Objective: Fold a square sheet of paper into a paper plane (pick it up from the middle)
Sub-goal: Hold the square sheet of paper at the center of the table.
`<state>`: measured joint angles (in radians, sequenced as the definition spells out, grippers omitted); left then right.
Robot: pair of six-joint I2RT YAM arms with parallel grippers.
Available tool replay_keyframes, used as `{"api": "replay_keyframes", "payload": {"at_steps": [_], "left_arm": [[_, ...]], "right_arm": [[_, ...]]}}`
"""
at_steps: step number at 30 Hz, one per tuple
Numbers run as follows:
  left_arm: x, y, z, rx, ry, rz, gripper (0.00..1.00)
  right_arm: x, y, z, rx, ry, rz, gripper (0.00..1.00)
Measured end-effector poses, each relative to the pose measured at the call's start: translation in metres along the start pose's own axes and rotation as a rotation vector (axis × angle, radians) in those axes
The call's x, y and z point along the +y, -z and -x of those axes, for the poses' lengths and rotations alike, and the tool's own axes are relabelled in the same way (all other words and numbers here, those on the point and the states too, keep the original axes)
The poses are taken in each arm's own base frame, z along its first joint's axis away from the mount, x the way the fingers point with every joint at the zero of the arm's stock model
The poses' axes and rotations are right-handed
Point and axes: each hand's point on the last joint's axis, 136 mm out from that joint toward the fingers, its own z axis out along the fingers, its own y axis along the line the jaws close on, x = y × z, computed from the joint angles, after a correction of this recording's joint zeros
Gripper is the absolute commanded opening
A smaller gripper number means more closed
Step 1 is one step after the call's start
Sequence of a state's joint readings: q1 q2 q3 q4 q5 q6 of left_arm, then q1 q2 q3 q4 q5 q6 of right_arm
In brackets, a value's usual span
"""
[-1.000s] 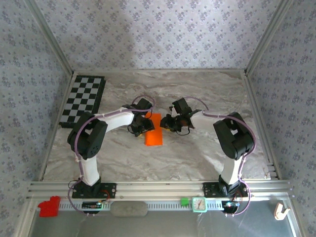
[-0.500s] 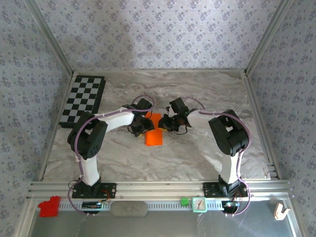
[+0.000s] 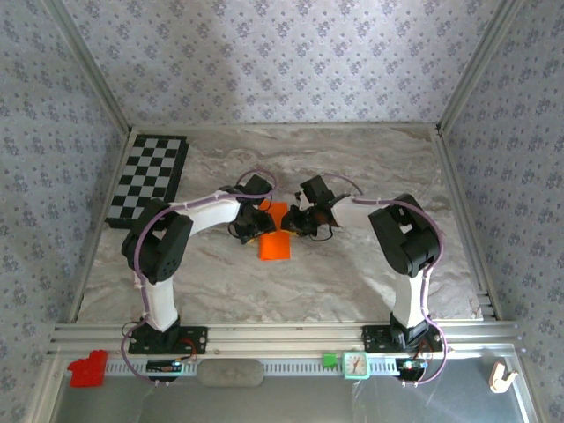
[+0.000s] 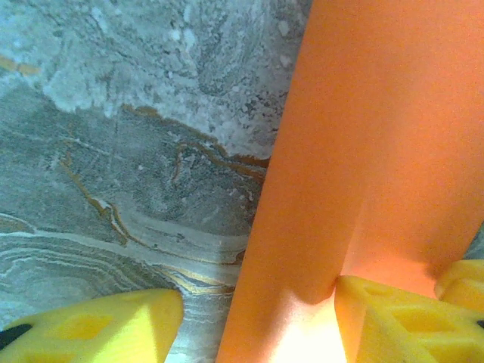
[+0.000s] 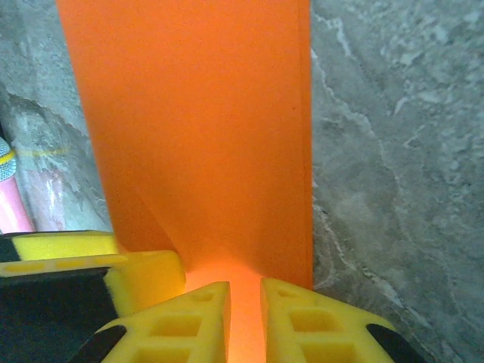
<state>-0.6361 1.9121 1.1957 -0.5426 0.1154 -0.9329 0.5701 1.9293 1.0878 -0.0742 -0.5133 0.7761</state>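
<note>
While the small red plastic block [image 3: 87, 368] lies on the near rail, well apart from the work, everything that matters happens further in on the marbled grey tabletop [image 3: 352, 273]. The square sheet of paper [image 3: 275, 238], thin, bright orange and already folded to a narrow oblong, lies flat between the two arms, exactly where it was a second ago.

The left gripper [image 3: 253, 225] has not shifted either. Its wrist view shows the jaws standing apart, one yellow pad [image 4: 401, 321] pressing on the orange strip and the other [image 4: 91, 329] resting on bare marble just beside the paper's edge, so it pins the sheet rather than grasping it.

What has changed is on the other side. The right gripper [image 3: 293, 220] has slid in from just beside the paper to sit over its right edge, the whole arm swinging leftward with it, and its jaws have drawn in. Its own camera shows the two yellow fingertips [image 5: 204, 318] nearly together with only an orange-lit slit between them. Whether paper is actually nipped in that slit I cannot tell.

My judgement is that the right side is settling onto the strip to set or lift a fold while the left steadies it. No pointed dart shows yet, so much folding remains.

Beyond, the black-and-white checkerboard [image 3: 148, 179] lies at the far left corner.
</note>
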Motion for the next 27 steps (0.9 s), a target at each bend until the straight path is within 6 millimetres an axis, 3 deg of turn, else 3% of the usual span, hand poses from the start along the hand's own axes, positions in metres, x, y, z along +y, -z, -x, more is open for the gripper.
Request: {"api": "replay_keyframes", "payload": {"at_steps": [13, 20, 23, 27], "left_arm": [[-0.001, 0.002, 0.001, 0.0, -0.004, -0.001, 0.61], [-0.008, 0.019, 0.006, -0.033, -0.019, -0.039, 0.61], [-0.002, 0.033, 0.016, -0.07, -0.011, -0.033, 0.61], [-0.012, 0.076, 0.031, -0.153, -0.011, -0.127, 0.59]], "right_arm": [[-0.006, -0.004, -0.001, 0.021, 0.009, -0.03, 0.16], [-0.01, -0.009, -0.002, 0.051, 0.016, -0.067, 0.11], [-0.009, -0.01, -0.002, 0.054, 0.023, -0.088, 0.1], [-0.007, -0.012, -0.002, 0.054, 0.033, -0.125, 0.09]]}}
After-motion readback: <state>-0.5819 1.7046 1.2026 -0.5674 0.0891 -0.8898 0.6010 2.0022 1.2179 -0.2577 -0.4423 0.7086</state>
